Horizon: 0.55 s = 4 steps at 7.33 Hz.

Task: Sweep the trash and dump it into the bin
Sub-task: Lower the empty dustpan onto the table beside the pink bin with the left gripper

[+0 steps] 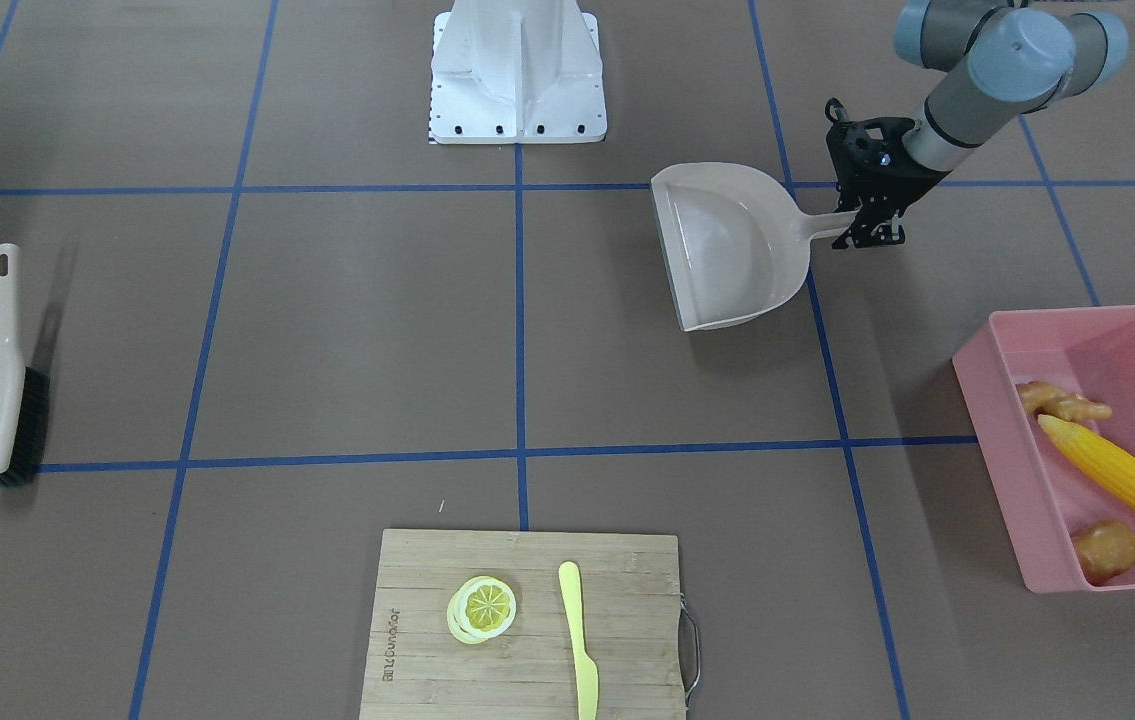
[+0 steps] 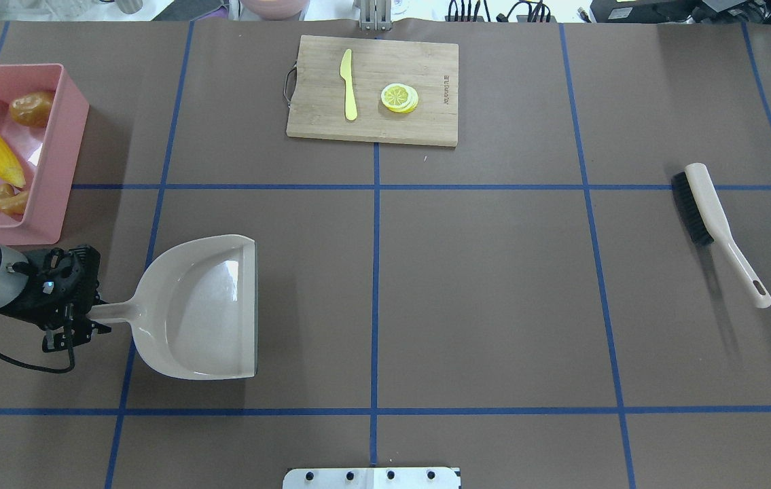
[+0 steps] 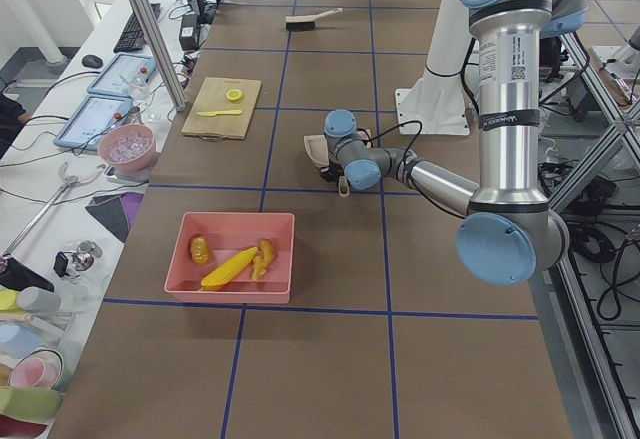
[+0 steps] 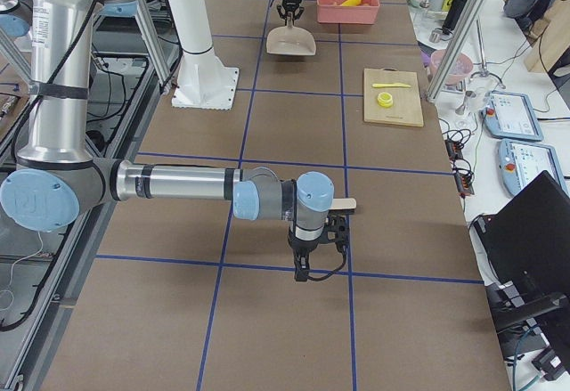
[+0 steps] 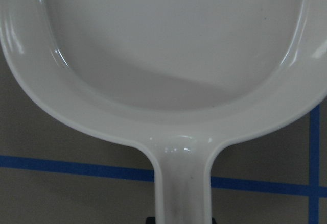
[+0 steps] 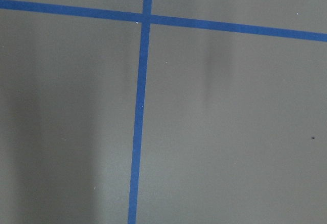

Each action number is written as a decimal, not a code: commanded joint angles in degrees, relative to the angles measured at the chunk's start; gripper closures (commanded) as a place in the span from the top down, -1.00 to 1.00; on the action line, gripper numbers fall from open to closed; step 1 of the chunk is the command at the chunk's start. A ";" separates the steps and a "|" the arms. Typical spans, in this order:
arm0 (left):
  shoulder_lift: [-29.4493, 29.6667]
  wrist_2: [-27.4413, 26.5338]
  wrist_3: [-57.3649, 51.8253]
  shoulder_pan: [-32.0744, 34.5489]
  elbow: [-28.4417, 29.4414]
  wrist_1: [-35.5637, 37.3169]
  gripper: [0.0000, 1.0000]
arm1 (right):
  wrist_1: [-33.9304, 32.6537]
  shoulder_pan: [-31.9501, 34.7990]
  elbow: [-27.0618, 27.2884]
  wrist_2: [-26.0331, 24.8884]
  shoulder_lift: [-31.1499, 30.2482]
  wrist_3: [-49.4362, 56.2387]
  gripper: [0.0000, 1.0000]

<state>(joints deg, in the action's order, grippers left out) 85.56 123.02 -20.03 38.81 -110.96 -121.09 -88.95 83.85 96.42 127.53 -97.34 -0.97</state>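
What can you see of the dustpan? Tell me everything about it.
The dustpan is glossy beige plastic: a scoop with raised side walls, a dark strip along its flat front lip and a short handle. It is empty, held open side up above the brown table near the pink bin, not touching it. The left hand seems closed on the handle's end.

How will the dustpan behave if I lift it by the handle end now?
The dustpan looks like stiff moulded plastic, so it probably won't flex. Empty, so likely light. Held by the left gripper at the handle tip, the wide pan may sag or twist.
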 commanded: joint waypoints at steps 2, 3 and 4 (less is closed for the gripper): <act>1.02 -0.42 -0.10 -1.37 0.22 0.06 -0.85 | 0.00 0.00 0.09 0.00 0.05 0.00 1.00; 1.02 -0.42 -0.10 -1.46 0.22 0.06 0.06 | 0.00 0.00 0.09 0.00 0.05 0.00 1.00; 1.02 -0.42 0.08 -1.90 0.22 -0.02 0.13 | 0.00 0.00 0.09 0.00 0.05 -0.09 1.00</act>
<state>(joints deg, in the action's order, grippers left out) 86.55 122.61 -20.08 37.36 -110.76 -121.04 -88.95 83.85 96.49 127.53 -97.30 -0.98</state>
